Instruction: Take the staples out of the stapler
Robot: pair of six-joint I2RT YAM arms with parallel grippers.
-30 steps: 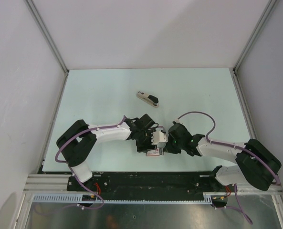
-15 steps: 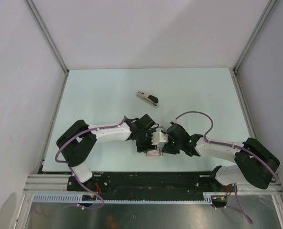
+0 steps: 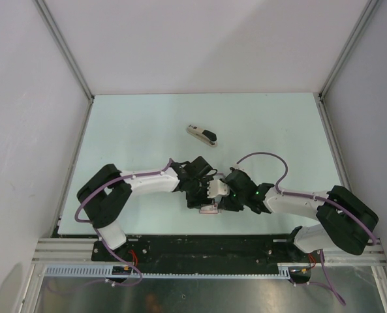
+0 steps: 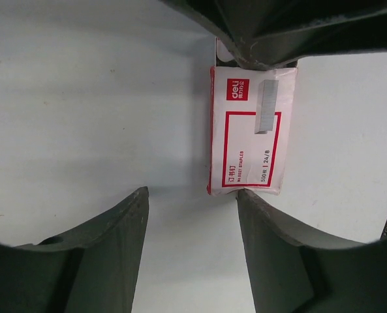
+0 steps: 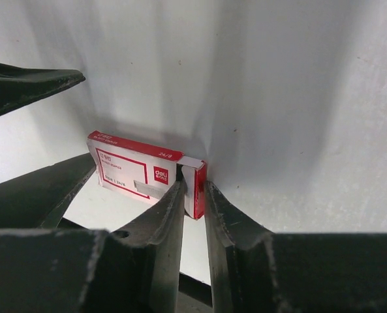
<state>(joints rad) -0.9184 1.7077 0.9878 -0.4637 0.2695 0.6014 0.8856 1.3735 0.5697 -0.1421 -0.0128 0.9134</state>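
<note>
The stapler (image 3: 201, 135), pale with a black upper part, lies alone on the table, far from both grippers. A red-and-white staple box (image 3: 211, 208) lies flat near the front edge. My left gripper (image 4: 192, 195) is open and empty, and its right fingertip (image 4: 248, 197) touches the near end of the box (image 4: 252, 130). My right gripper (image 5: 194, 189) is slightly open at the box's open end flap (image 5: 196, 186). The box body (image 5: 131, 166) stretches to the left of it. Both grippers (image 3: 218, 195) meet over the box in the top view.
White walls close in the table (image 3: 141, 124) on the left, back and right. The black mounting rail (image 3: 200, 244) runs along the front edge, just in front of the box. The left gripper's fingers (image 5: 30, 81) show at the left of the right wrist view.
My right arm has slid leftward, bringing its gripper in against the box's end. The left arm and the stapler have stayed put.
</note>
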